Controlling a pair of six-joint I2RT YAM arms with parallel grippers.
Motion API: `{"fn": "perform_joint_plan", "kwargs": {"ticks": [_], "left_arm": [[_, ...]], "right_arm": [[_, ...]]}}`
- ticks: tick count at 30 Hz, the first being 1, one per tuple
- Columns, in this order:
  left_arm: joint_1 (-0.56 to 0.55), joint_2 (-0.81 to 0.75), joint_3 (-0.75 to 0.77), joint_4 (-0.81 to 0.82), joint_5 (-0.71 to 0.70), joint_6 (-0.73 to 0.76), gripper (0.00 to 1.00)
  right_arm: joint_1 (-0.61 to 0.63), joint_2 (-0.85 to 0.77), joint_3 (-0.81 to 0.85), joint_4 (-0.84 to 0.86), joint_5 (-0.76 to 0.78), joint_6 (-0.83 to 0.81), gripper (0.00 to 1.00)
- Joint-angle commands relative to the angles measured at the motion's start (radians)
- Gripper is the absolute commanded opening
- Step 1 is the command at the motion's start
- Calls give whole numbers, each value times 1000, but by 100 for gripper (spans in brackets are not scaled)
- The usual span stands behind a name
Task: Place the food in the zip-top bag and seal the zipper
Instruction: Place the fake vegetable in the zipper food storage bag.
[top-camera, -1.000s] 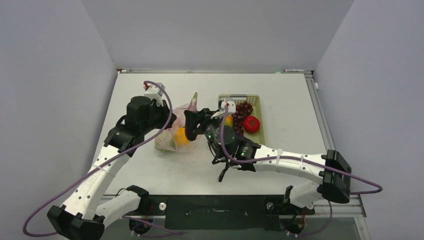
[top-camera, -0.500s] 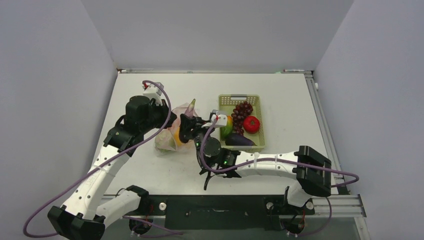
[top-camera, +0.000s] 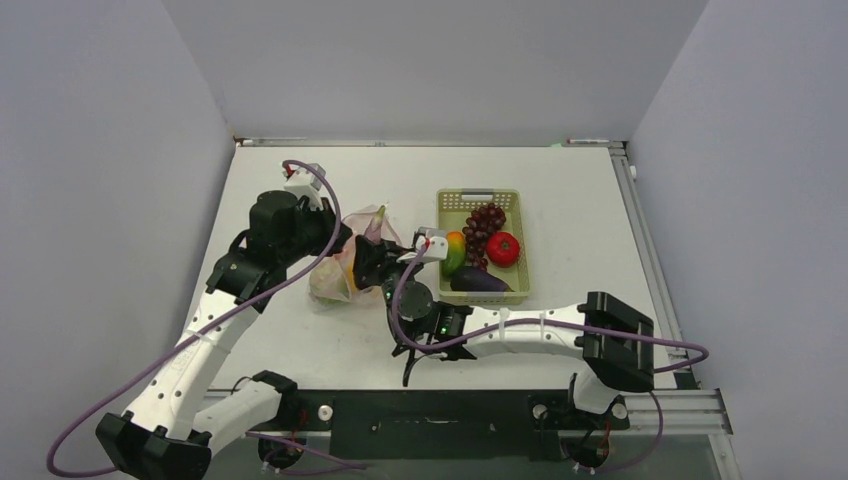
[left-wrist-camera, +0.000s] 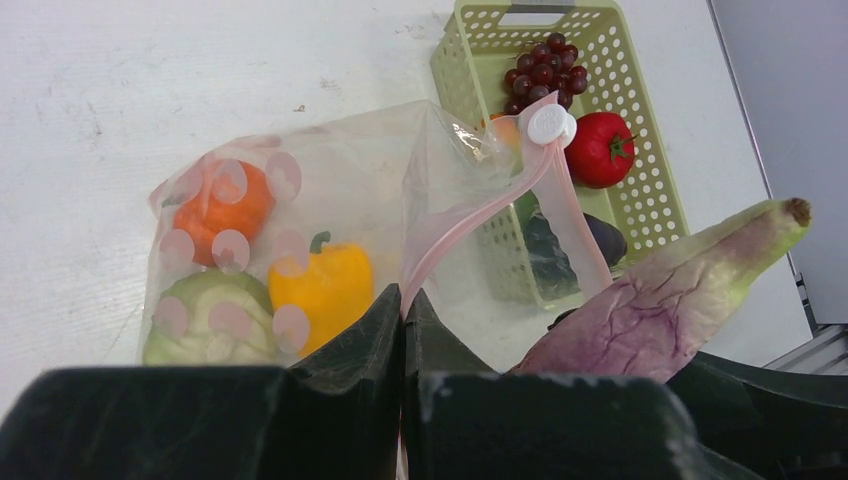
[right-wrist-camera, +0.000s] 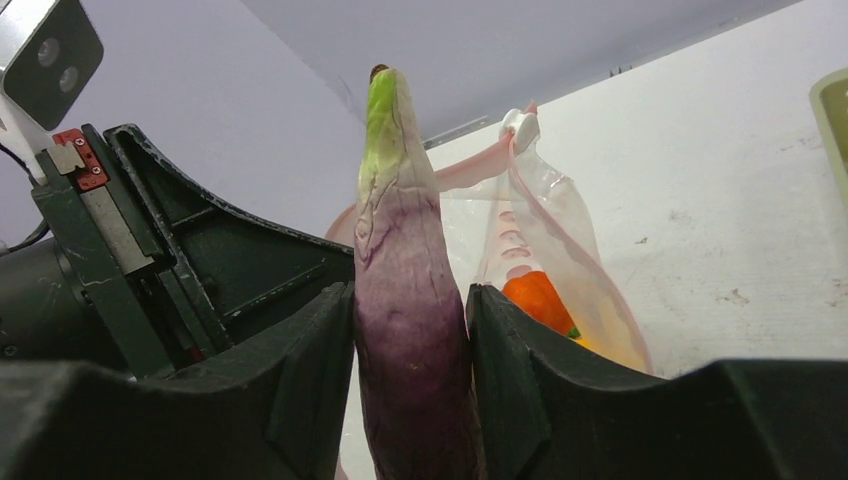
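The zip-top bag (left-wrist-camera: 350, 190) lies on the table with an orange piece (left-wrist-camera: 215, 205), a yellow pepper (left-wrist-camera: 320, 285) and a green piece (left-wrist-camera: 205, 310) inside. My left gripper (left-wrist-camera: 403, 295) is shut on the pink zipper (left-wrist-camera: 480, 215) and holds the mouth up. My right gripper (right-wrist-camera: 410, 300) is shut on a long pale-purple vegetable with a green tip (right-wrist-camera: 405, 250). It sits right beside the bag's mouth (top-camera: 345, 262), tip pointing up and away.
A pale green basket (top-camera: 478, 195) stands to the right of the bag. It holds dark grapes (top-camera: 487, 218), a red tomato (top-camera: 503, 248), a yellow-green piece (top-camera: 455, 250) and a dark purple eggplant (top-camera: 480, 282). Walls close the table on three sides.
My right arm has moved slightly left and down, keeping the long purple vegetable beside the bag's mouth. The left gripper has kept its hold on the zipper.
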Motion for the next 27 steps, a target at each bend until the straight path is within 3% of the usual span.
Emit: {"fn": "perform_joint_plan", "kwargs": {"ticks": [1, 7, 9, 20, 27], "left_arm": [[9, -24, 2, 54, 14, -4, 0], [10, -24, 3, 53, 16, -4, 0], [10, -24, 2, 53, 16, -4, 0], [12, -23, 2, 53, 14, -3, 0], [17, -23, 0, 54, 15, -4, 0]], "right_arm": [[13, 14, 47, -5, 0, 48, 49], [14, -7, 40, -40, -27, 52, 74], [13, -15, 38, -52, -32, 51, 78], [14, -98, 11, -110, -21, 0, 80], [9, -133, 56, -248, -18, -62, 80]]}}
